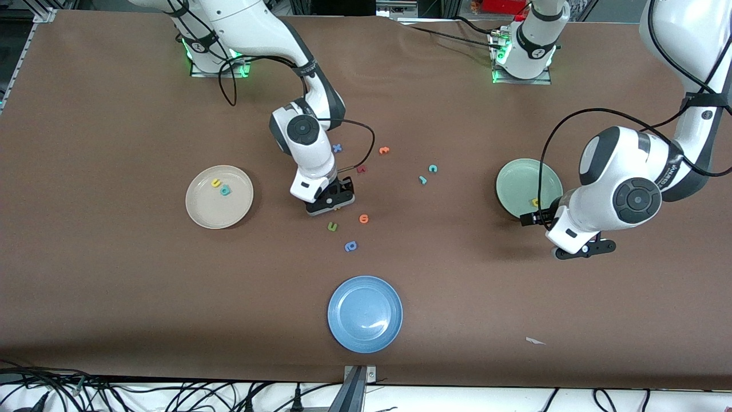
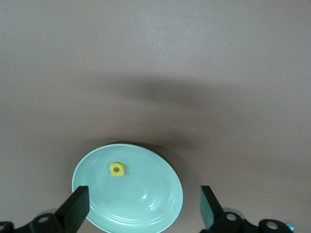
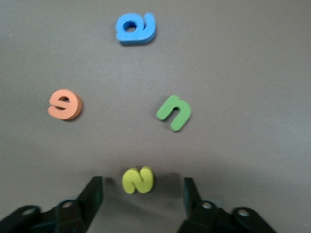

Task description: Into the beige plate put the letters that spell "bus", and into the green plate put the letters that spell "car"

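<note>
Right claw: lowered to the brown bench at mid-bench, fingers apart and straddling the small yellow foam letter s, not yet touching it on either side. Left claw: fingers spread wide, nothing between them, hanging above the edge of the round pale sage-green plate toward the left arm's end of the bench; arm waiting. Green plate contents: one small yellow foam letter a. Round shallow cream-beige plate, toward the right arm's end: small yellow foam letter u and small teal foam letter b, side by side. Loose on the bench between right claw and green plate: small teal foam letter c and small teal foam letter r, close together. Near the right claw, nearer the front camera: green u-shaped foam letter, orange foam letter, blue b/p-shaped foam letter. Farther from the camera than the claw: small blue x-shaped foam letter, second orange foam letter, dark red foam letter. Round blue plate: nearest the front camera, mid-bench.
</note>
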